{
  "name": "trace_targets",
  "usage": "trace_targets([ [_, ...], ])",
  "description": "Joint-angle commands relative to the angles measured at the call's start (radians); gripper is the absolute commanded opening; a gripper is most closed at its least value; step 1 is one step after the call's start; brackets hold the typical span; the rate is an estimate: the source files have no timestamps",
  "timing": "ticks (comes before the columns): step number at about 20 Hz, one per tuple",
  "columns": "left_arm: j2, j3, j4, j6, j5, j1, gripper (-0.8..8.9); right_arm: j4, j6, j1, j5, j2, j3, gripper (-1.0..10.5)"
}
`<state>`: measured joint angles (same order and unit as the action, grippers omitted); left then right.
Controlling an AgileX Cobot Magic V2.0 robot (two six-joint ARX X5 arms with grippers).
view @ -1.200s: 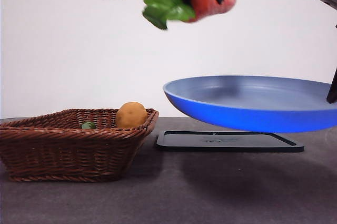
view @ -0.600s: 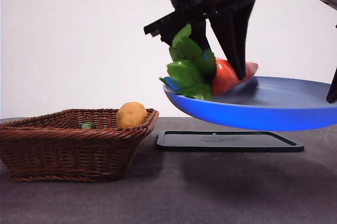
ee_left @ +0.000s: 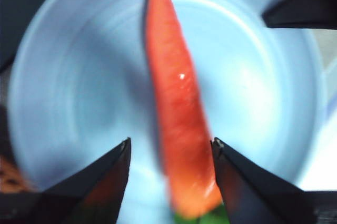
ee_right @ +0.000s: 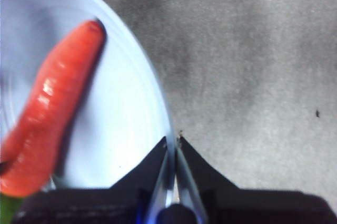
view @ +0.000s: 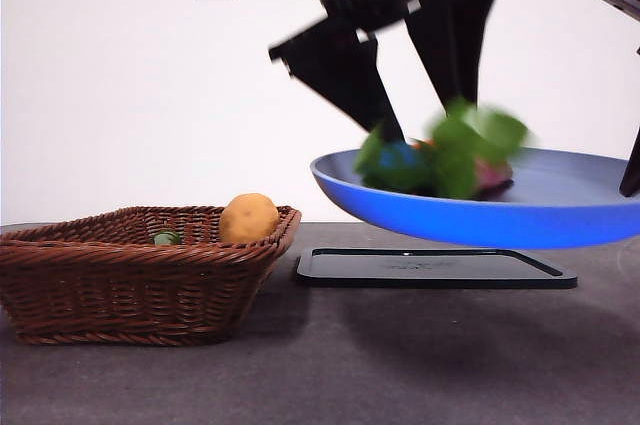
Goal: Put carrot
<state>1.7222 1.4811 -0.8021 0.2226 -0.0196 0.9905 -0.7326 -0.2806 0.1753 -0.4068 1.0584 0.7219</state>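
Black arms, each end effector (ee_left: 169, 155) bearing two tapered black jaws.

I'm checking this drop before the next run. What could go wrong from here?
1. The orange-red toy carrot with green leaves looks blurred in the round blue plate, so it may roll toward the rim.
2. The right gripper holds that plate off the table by its thin edge only; the landing could tilt it.
3. The open left gripper straddles the carrot closely and might nudge it when lifting.
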Motion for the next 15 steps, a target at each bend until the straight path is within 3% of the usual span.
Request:
trace_targets([
  [1,-0.090,0.016,-0.021,-0.039,-0.005,-0.003,2.70,0.005,-0.010,-0.002,0.031,0.052,0.052,0.0],
  [5,-0.263,0.016,-0.110,-0.064,0.086,-0.037,2.70,-0.008,0.018,-0.039,0.047,0.217,0.171,0.0],
  [10,-0.467,0.016,-0.269,-0.070,0.344,-0.095,2.70,0.024,0.044,-0.080,0.047,0.534,0.449,0.0],
  [15,-0.568,0.016,-0.286,-0.069,0.438,-0.135,2.69,0.040,0.042,-0.083,0.046,0.848,0.733,0.0],
])
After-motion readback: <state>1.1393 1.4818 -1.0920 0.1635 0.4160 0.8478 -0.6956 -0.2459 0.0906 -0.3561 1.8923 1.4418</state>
